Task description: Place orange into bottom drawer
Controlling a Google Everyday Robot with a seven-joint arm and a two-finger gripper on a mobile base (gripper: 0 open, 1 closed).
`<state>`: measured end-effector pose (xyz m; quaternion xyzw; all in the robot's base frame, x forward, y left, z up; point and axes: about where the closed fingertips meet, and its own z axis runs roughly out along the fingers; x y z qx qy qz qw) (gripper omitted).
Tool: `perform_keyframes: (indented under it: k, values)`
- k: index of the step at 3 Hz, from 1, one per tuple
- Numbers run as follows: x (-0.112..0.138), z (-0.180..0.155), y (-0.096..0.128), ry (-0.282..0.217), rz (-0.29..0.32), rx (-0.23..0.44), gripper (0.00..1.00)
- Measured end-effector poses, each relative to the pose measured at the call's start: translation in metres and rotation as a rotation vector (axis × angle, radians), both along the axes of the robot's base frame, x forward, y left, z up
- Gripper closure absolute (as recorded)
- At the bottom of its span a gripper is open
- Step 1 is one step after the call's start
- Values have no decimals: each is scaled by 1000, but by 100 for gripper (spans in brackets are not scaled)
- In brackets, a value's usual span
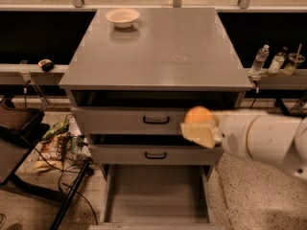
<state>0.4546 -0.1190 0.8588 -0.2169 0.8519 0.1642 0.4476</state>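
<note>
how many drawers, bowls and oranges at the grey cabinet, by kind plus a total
drawers: 3 (top drawer, middle drawer, bottom drawer pulled open)
bowls: 1 (bowl on the cabinet top)
oranges: 1 (orange held in the end effector, in front of the upper two drawers at right)
total: 5

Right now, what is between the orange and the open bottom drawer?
In the camera view, the tool holds the orange before the top drawer; only the middle drawer front lies between it and the bottom drawer.
</note>
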Motion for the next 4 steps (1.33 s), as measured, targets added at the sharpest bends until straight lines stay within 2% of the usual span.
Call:
perform_keyframes:
  k: [1, 3, 4]
  values:
    - [9, -103, -28, 98, -64, -35, 100]
    - [11, -108, -19, 111, -43, -41, 100]
    - [12, -160, -4, 174, -35, -19, 100]
